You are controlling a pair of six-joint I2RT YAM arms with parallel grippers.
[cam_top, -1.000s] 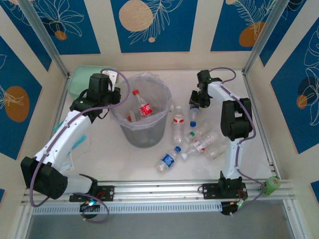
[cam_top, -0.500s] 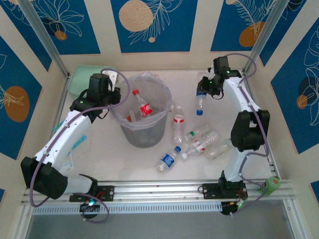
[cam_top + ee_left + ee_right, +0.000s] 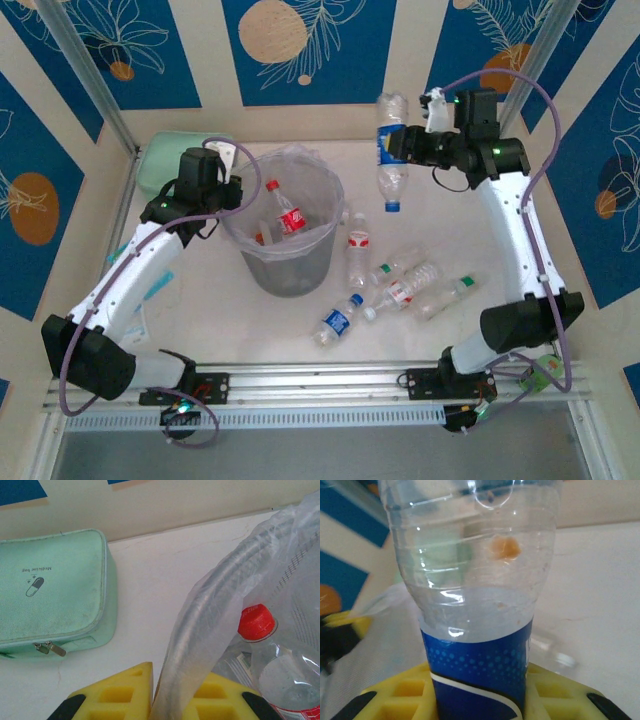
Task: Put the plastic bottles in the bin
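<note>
Clear plastic strewn over the near right of the white table point(image 3: 250, 330). Closest to the arm bases, a blue-labelled bottle point(image 3: 335, 322) on its side. Just beyond, a loose cluster of bottles point(image 3: 405, 290) lying at angles, some touching, with green and white caps and one red label among them. Beside the cluster, toward the bin, a red-labelled bottle point(image 3: 357, 250) lying lengthwise away from the bases.

Farther back and left of these, the bin point(image 3: 290, 272): grey, translucent, upright, lined with a clear bag point(image 3: 300, 540). Inside, a red-capped bottle point(image 3: 277, 665) leaning cap-up against the wall, anything beneath it too murky to tell. At the bin's left rim, the left gripper point(image 3: 172, 690), with yellow fingers point(image 3: 120, 695) on either side of rim and bag, closed onto them. Behind that, near the back-left corner, a mint-green pouch point(image 3: 50, 590) flat on the table, apart from the bin.

Farthest, up in the air to the right of the bin, the right gripper point(image 3: 405, 147) clamped around the blue label of a raised bottle point(image 3: 391, 152). Blue cap at the lower end in the overhead view, clear base at the upper. In the wrist view, label snug between both yellow pads point(image 3: 405, 695).
</note>
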